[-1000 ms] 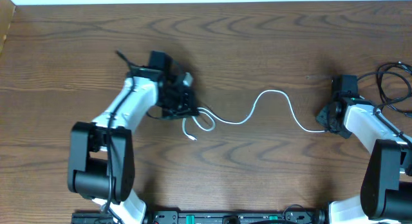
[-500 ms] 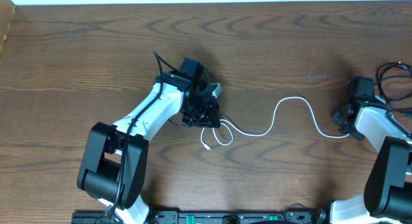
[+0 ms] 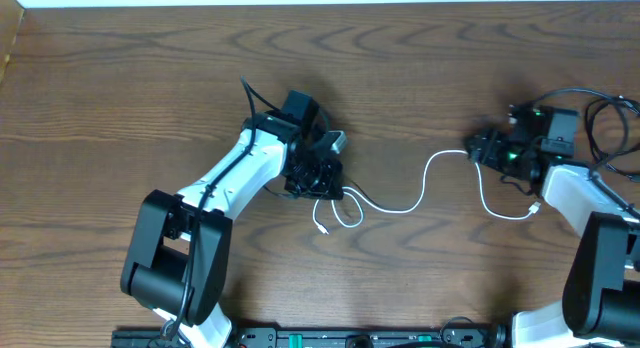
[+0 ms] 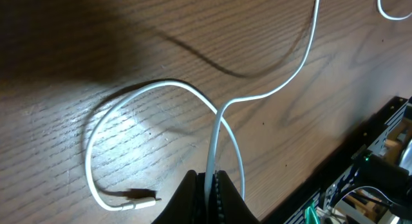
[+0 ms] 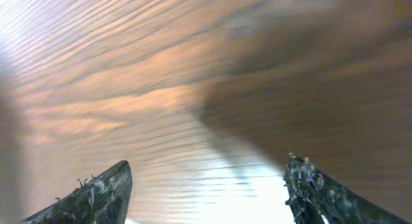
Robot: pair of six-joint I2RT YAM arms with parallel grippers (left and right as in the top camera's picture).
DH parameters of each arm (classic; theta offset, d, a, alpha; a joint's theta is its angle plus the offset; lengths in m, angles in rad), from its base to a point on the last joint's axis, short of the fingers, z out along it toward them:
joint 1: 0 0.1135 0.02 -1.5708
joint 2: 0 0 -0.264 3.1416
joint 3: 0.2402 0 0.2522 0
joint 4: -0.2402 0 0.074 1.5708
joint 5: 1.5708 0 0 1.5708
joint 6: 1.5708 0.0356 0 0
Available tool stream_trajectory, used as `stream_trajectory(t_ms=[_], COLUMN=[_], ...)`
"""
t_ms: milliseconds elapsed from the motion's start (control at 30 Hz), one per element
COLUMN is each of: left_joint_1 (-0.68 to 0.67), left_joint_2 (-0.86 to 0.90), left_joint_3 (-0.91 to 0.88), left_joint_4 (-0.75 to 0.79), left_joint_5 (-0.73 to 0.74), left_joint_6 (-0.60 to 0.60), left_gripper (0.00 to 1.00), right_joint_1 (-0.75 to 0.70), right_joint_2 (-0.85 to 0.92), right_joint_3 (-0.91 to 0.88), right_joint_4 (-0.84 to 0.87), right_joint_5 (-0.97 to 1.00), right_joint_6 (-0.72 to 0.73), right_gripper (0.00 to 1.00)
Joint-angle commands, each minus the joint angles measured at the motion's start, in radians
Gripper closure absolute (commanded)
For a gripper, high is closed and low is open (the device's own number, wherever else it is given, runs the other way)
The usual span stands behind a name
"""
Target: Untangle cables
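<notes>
A white cable (image 3: pixel 415 200) snakes across the wooden table from a small loop (image 3: pixel 345 210) beside my left gripper to a free end (image 3: pixel 536 208) at the right. My left gripper (image 3: pixel 320 176) is shut on the cable. In the left wrist view the white cord (image 4: pixel 212 147) runs straight into the closed jaws of the left gripper (image 4: pixel 210 180). A loop (image 4: pixel 129 95) and the plug (image 4: pixel 145 199) lie to the left of them. My right gripper (image 3: pixel 478 148) hovers open over the cable's upper bend. Its fingers (image 5: pixel 96 190) show only bare wood between them.
Thick black arm wiring (image 3: pixel 600 118) curls at the right edge of the table. The table's far edge (image 3: pixel 320 4) runs along the top, against a white wall. The arm bases (image 3: pixel 300 338) stand along the front edge.
My right gripper has opened, let go of the cable's right end and swung up and left. The left gripper carried its part of the cable to the right, then stayed still.
</notes>
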Motion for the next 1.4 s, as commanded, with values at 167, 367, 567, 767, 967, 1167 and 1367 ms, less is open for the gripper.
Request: stream_trajectory(t_ms=[167, 367, 567, 767, 967, 1167, 1367], left_joint_1=[-0.065, -0.098, -0.097, -0.097, -0.097, -0.098, -0.098], left_joint_2=[-0.003, -0.003, -0.003, -0.003, -0.003, -0.003, -0.003], left_joint_3=[-0.001, -0.001, -0.001, -0.001, -0.001, -0.001, -0.001], left_joint_4=[-0.005, 0.026, 0.100, 0.117, 0.117, 0.112, 0.103], left_joint_5=[0.014, 0.045, 0.293, 0.303, 0.268, 0.224, 0.224], left_joint_6=[0.031, 0.026, 0.027, 0.027, 0.026, 0.026, 0.026], left_gripper=[0.93, 0.93, 0.93, 0.93, 0.92, 0.93, 0.93], right_joint_1=[0.117, 0.218, 0.289, 0.304, 0.304, 0.303, 0.301], right_joint_2=[0.008, 0.008, 0.008, 0.008, 0.008, 0.005, -0.063], right_joint_3=[-0.002, -0.002, -0.008, -0.008, -0.008, -0.007, 0.008], right_joint_4=[-0.006, -0.081, -0.176, -0.197, -0.197, -0.148, -0.083], right_joint_5=[-0.159, -0.046, 0.083, 0.058, 0.002, -0.035, -0.057], right_joint_6=[-0.076, -0.076, -0.076, -0.076, -0.076, -0.055, -0.054], right_gripper=[0.22, 0.26, 0.20, 0.22, 0.20, 0.19, 0.23])
